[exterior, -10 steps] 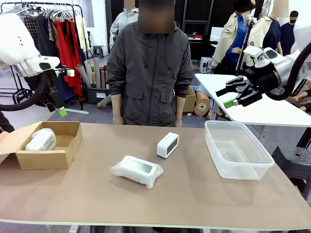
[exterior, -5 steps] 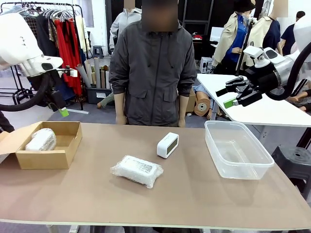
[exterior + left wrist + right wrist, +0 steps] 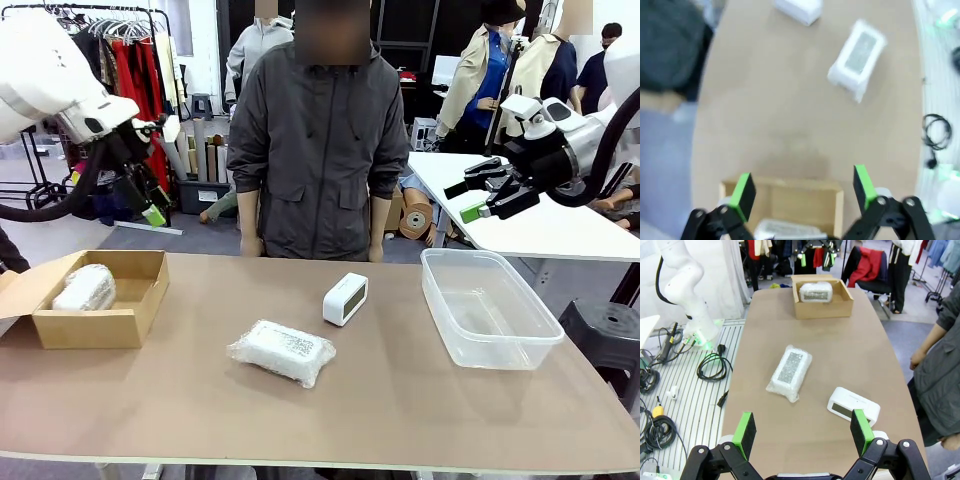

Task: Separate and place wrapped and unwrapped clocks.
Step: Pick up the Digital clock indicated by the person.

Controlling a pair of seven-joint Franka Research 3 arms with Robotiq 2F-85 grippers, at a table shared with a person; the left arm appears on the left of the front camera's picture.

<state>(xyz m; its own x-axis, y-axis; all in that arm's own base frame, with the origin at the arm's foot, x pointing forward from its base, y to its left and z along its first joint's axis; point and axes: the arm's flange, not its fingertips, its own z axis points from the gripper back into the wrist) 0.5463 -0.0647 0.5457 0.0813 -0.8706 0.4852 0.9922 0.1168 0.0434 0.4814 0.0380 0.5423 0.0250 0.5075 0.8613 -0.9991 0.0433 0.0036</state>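
- Progress on the sorting, judged from how things lie: about one of three items is placed — two are left.
- Rounder wrapped clock (image 3: 84, 288) lies inside the open cardboard box (image 3: 90, 328) at the robot's left end of the brown surface (image 3: 420, 400); this one looks done.
- Flat rectangular wrapped clock (image 3: 283, 350) lies on the surface near the middle, toward the robot's edge and well apart from the box; it probably belongs in the box with the other wrapped one.
- Bare white clock (image 3: 345, 298) stands just beyond it, toward the person, between the box and a clear plastic tub (image 3: 482, 308); the tub, at the robot's right end, holds nothing and is likely meant for this clock.
- Left gripper (image 3: 802, 191) hangs in the air above the box end, fingers spread wide and grasping nothing; its wrist view looks down past the green pads (image 3: 743, 192) at the box and, farther off, the flat bundle.
- Right gripper (image 3: 470, 198) hangs raised beyond the tub, fingers likewise spread and empty — touching nothing.
- Person (image 3: 310, 150) stands at the far edge, arms down, reaching for nothing.
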